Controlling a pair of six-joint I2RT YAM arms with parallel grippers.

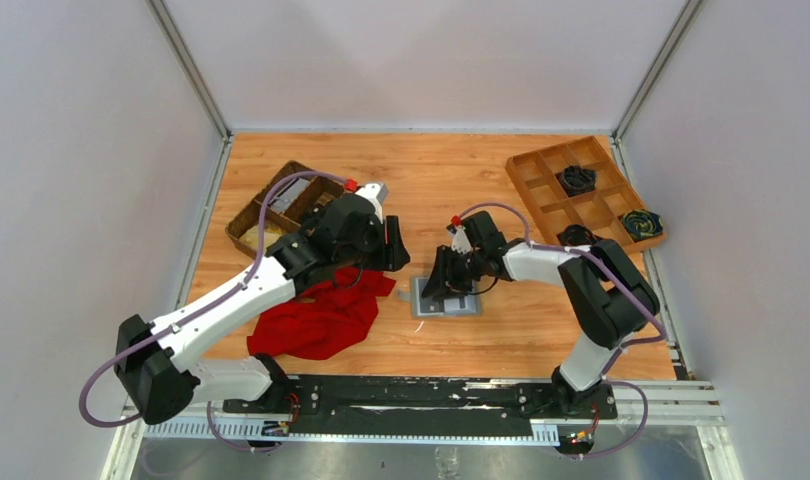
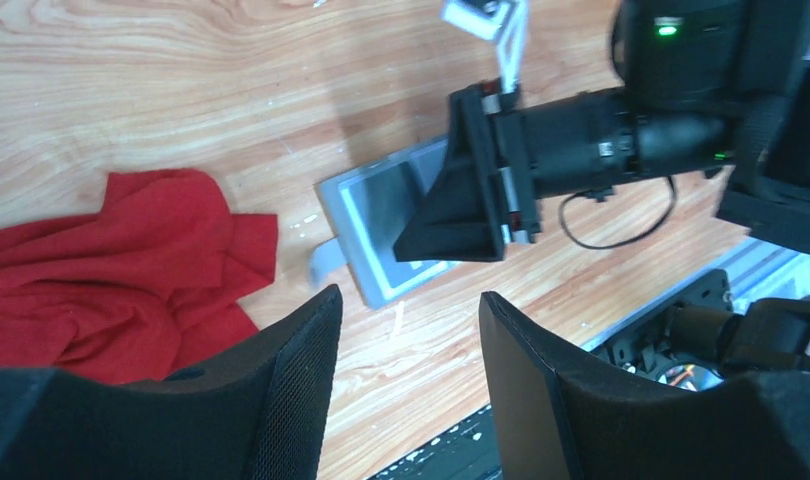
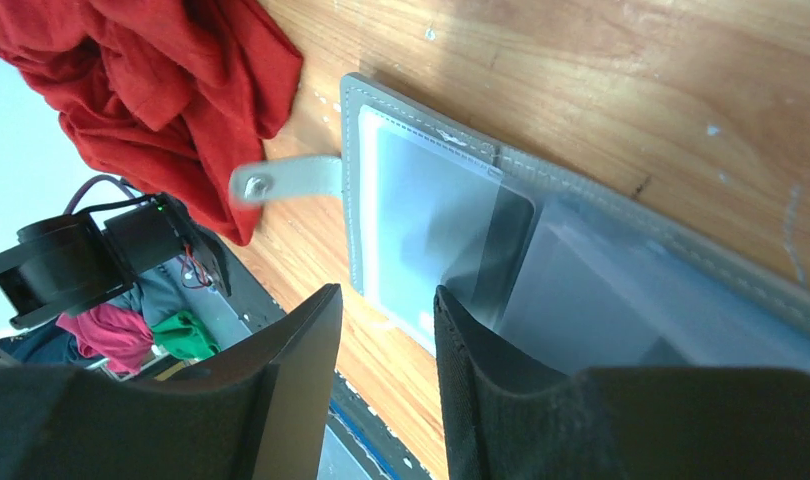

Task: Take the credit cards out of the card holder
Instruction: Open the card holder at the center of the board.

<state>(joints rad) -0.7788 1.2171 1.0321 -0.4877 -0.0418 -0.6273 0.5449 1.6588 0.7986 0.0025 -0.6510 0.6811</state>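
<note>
My wooden worktop [image 1: 451,170] carries a crumpled red cloth [image 1: 316,318] at left, the open grey card holder [image 1: 461,306] just beside it, a dark wicker basket [image 1: 243,222] farther back, and a wooden compartment tray [image 1: 541,163] at far right.

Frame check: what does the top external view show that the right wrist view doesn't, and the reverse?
Only the top external view: the wicker basket and the wooden compartment tray at the table's far side. Only the right wrist view: the snap stud on the side tab, and a stitched clear window pocket. Both: the card holder, the red cloth, the table, and the right tool, open over the holder.
</note>
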